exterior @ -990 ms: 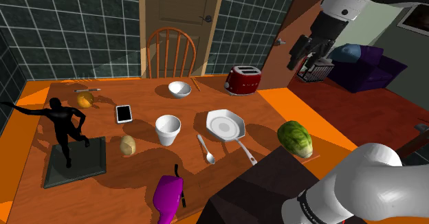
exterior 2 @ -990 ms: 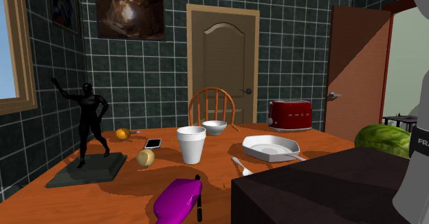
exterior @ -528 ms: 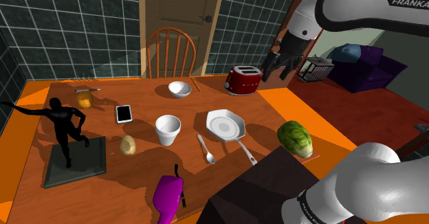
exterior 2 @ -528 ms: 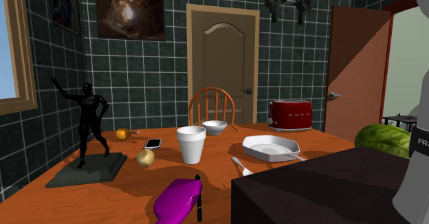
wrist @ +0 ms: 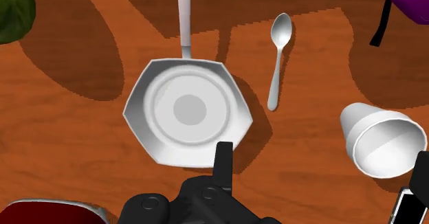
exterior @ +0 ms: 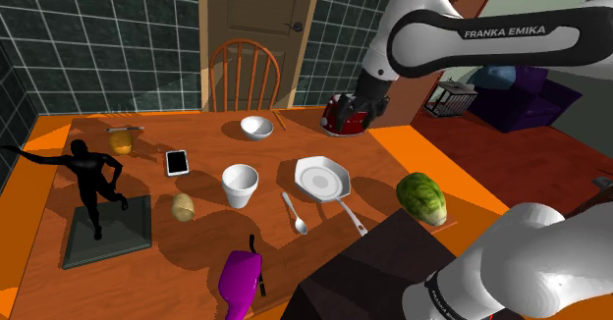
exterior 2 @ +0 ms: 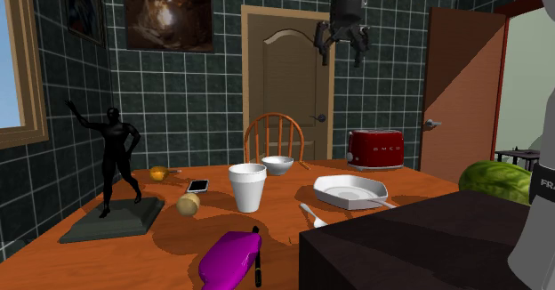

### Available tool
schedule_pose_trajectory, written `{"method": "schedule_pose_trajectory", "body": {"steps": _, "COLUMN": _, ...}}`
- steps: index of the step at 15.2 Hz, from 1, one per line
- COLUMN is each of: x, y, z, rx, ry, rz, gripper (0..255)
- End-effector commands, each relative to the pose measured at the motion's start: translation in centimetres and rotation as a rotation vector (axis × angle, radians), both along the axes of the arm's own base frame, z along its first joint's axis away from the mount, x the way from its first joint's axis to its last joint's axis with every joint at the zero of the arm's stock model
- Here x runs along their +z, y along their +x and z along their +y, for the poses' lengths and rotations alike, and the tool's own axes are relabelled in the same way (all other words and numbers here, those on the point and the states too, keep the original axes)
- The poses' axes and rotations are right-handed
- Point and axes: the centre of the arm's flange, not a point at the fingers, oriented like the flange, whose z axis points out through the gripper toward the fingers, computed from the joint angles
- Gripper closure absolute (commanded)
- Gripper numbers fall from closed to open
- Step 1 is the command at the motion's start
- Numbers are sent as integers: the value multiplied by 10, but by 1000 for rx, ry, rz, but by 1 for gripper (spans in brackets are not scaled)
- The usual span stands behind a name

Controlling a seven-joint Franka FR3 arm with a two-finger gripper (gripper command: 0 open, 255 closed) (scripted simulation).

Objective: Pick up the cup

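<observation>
White cup [exterior: 240, 185] stands upright mid-surface [exterior: 177, 261] btwn potato [exterior: 182, 207] & frying pan [exterior: 321, 180], mouth up so prob. easy to pinch at rim, while tool [exterior 2: 341, 55], fingers spread & empty, hangs high nr toaster [exterior: 337, 121], likely to clear clutter.

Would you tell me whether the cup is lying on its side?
No, the cup stands upright on the table, open mouth up.

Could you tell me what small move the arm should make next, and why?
Probably carry the open gripper sideways and down toward the white cup: it hangs high over the table above the pan and toaster, while the cup stands upright near the spoon, untouched.
</observation>
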Motion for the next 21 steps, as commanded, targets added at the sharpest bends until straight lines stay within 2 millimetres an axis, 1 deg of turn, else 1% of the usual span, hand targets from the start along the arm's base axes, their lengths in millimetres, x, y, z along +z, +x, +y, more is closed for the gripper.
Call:
{"method": "schedule_pose_trajectory", "body": {"steps": 1, "x": -22, "y": 12, "z": 6, "rx": -3, "ry": 6, "rz": 2, "gripper": 0}}
{"method": "schedule_pose_trajectory", "body": {"steps": 21, "x": -224, "y": 156, "z": 96, "rx": -29, "ry": 61, "rz": 33, "gripper": 0}}
